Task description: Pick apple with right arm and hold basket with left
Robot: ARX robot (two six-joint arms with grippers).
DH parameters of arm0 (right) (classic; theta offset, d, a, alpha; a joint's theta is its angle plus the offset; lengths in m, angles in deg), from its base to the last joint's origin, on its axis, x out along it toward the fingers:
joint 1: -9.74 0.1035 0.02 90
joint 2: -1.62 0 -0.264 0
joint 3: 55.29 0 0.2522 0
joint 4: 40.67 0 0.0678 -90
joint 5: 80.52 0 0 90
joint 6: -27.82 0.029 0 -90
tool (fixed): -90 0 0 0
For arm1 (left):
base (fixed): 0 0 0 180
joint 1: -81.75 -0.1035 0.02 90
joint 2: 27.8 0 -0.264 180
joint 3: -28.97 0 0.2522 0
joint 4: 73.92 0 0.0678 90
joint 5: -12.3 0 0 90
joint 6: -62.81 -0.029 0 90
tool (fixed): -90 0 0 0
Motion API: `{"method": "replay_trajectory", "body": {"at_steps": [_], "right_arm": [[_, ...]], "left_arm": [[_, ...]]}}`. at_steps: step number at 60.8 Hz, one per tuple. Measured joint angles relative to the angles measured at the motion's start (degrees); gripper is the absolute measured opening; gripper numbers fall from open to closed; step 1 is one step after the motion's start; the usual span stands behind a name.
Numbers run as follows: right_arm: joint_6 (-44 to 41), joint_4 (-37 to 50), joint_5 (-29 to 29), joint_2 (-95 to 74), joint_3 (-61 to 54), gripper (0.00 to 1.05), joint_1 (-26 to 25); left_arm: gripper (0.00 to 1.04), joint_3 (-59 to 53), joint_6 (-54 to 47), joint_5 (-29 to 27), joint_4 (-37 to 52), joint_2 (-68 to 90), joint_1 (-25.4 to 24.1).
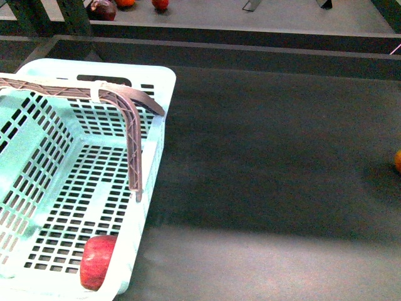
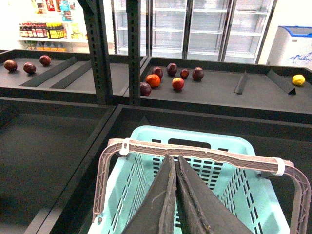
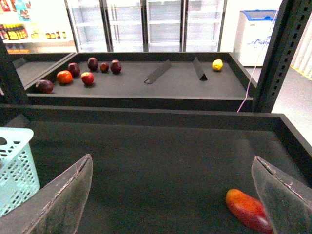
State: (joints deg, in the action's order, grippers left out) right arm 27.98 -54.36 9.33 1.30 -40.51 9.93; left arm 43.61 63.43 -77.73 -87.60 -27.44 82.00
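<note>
A red apple with a yellow-orange blush [image 3: 247, 209] lies on the dark shelf floor, close beside one finger [image 3: 282, 195] of my right gripper [image 3: 171, 158], which is open and empty. The same apple shows as an orange sliver at the right edge of the front view [image 1: 398, 161]. The light blue basket [image 1: 153, 135] stands at the left, with its pinkish handle [image 1: 128, 106] raised. Another red apple [image 1: 97, 260] lies inside it. My left gripper [image 2: 173, 157] is shut, its tips right at the handle [image 2: 214, 155], with nothing seen between them. Neither arm shows in the front view.
A raised back shelf holds dark purple-red fruits [image 2: 171, 68], a small orange fruit [image 2: 153, 80], a small red one [image 2: 178, 84] and a yellow fruit [image 3: 217, 64]. A dark ledge [image 1: 250, 47] and metal uprights [image 2: 97, 48] bound the shelf. Glass fridges stand behind.
</note>
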Motion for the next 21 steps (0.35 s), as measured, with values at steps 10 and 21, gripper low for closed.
{"method": "replay_trajectory", "body": {"at_steps": [10,21], "right_arm": [[0.0,0.0,0.0,0.0,0.0,0.96,0.0],[0.0,0.0,0.0,0.0,0.0,0.96,0.0]], "left_arm": [[0.39,0.0,0.0,0.0,0.0,0.0,0.0],[0.8,0.0,0.0,0.0,0.0,0.0,0.0]]}}
